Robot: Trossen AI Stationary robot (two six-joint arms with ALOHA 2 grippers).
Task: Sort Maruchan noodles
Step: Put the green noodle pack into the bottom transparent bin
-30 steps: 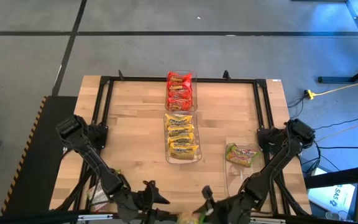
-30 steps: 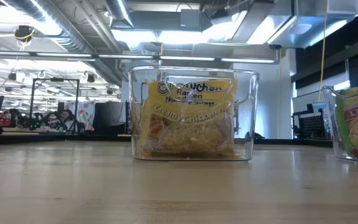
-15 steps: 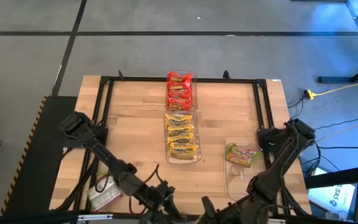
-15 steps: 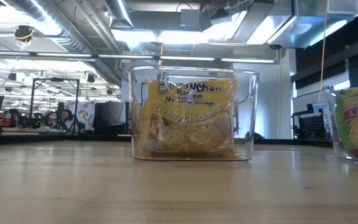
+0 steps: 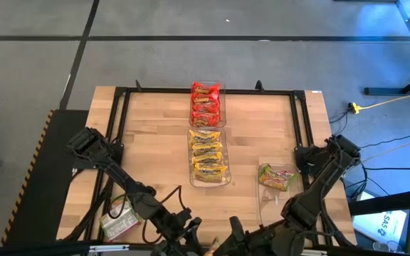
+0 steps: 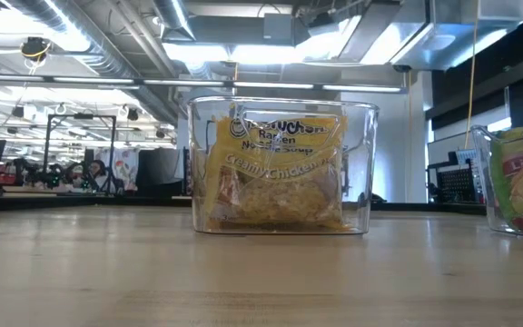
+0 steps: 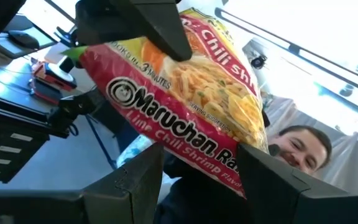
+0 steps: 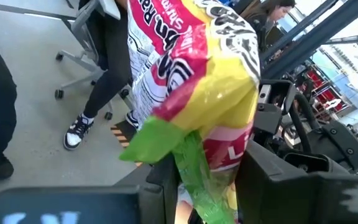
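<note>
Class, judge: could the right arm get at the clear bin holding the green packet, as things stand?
Probably yes: the clear bin lies on its side of the table with no other bin between, though the right tool is gripping a packet.
</note>
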